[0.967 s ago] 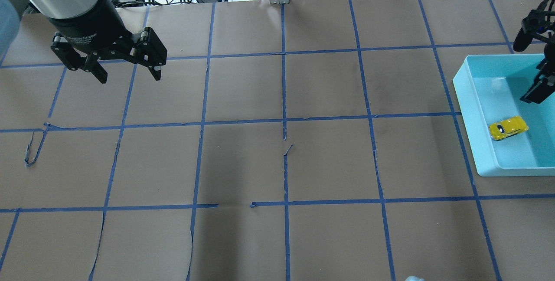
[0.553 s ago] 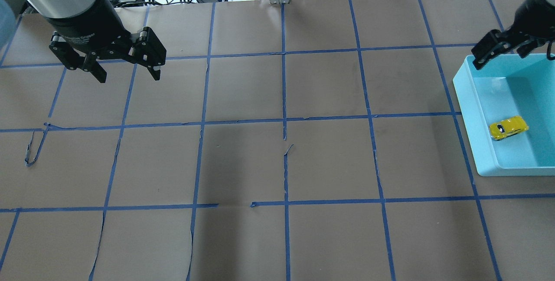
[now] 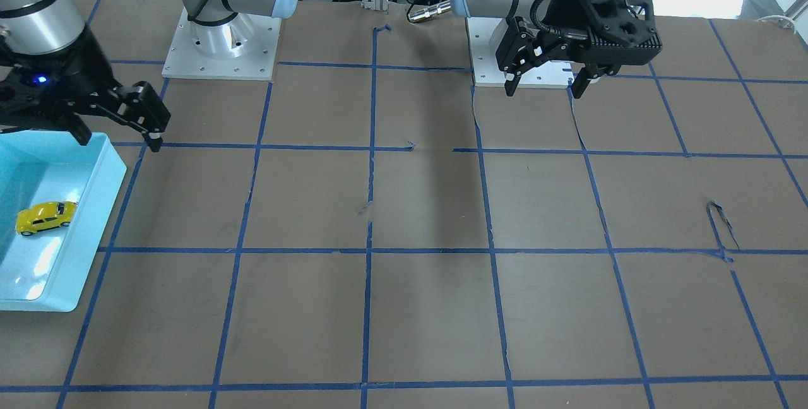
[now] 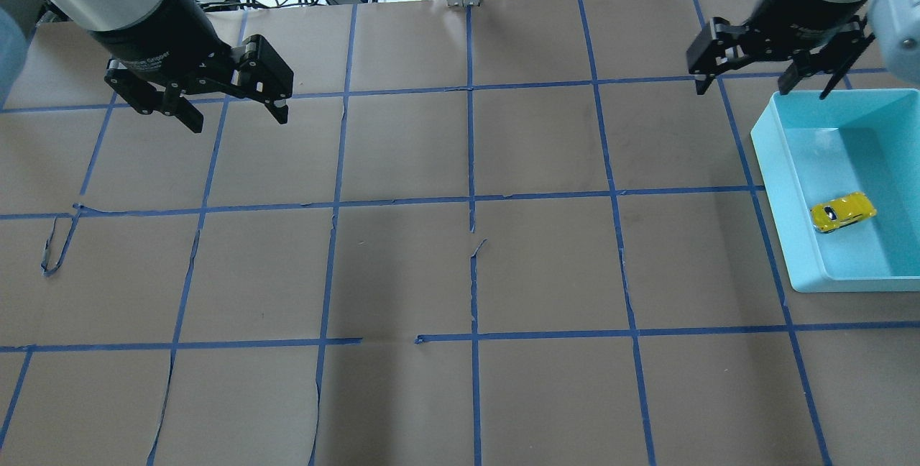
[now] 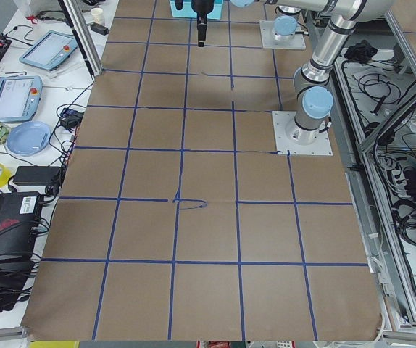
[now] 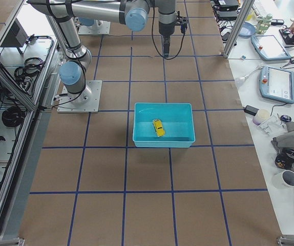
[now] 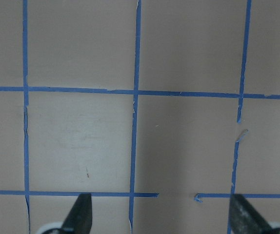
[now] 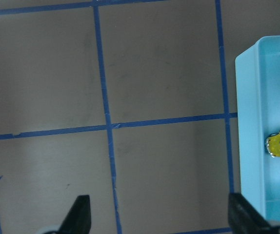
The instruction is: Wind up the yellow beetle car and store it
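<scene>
Taped table (image 4: 402, 272): yellow beetle car (image 4: 842, 211) rests in the bin (image 4: 776, 185); right gripper (image 4: 744, 85) and left gripper (image 4: 237, 121), wide open and empty, should avoid its wall.

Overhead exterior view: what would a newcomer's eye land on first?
The yellow beetle car, bright against the turquoise bin it lies in at the right edge of the table. Next come the two black arms' ends, the left tool and the right tool, both open and empty above the blue-taped brown surface.

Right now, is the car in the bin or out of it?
In. The car sits on its wheels on the bin floor, inside its walls.
</scene>
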Robot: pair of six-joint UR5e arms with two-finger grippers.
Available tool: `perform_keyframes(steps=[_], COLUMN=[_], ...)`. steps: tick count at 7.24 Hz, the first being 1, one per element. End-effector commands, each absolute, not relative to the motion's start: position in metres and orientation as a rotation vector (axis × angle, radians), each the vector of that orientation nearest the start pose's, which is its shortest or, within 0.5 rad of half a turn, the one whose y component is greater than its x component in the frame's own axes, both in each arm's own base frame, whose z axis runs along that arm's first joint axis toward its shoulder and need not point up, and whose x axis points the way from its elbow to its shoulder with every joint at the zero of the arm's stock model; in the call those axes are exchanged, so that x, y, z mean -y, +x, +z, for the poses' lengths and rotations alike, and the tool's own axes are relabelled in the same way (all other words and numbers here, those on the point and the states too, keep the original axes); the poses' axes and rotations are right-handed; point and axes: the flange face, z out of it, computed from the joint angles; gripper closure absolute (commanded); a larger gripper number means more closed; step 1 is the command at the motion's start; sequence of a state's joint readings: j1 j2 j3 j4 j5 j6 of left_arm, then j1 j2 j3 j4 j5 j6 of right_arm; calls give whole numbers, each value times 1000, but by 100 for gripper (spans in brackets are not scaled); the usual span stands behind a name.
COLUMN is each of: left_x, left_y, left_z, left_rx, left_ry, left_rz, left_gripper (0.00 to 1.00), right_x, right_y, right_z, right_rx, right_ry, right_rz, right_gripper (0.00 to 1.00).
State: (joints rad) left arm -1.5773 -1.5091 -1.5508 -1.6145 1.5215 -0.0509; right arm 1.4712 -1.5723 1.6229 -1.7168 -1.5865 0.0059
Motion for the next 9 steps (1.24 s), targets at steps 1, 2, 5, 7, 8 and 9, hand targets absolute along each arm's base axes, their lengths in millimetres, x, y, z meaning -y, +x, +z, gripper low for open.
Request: perform_keyframes(steps=[1, 2, 5, 7, 8, 9], left_x=[465, 464, 467, 470, 471, 472], left_y=[-143, -141, -141, -140, -140, -140], left_z=[511, 506, 507, 503, 501, 499], left_rx=[-3189, -3184, -3183, -3183, -3183, -3184], left_ry=[-63, -68, -60, -38, -33, -36], left_rz=[-30, -15, -57, -45, -38, -33], left_gripper=[0, 0, 0, 0, 0, 0], right_x=[498, 496, 494, 493, 491, 490], right_y=[121, 124, 122, 122, 120, 118], right_z=[483, 483, 481, 479, 476, 475], right_rx=[-3051, -3031, -3051, -3053, -3074, -3091], right_ry=[262, 262, 268, 272, 275, 278], right_rz=[-138, -114, -98, -69, -36, -26], right_gripper=[0, 0, 0, 0, 0, 0])
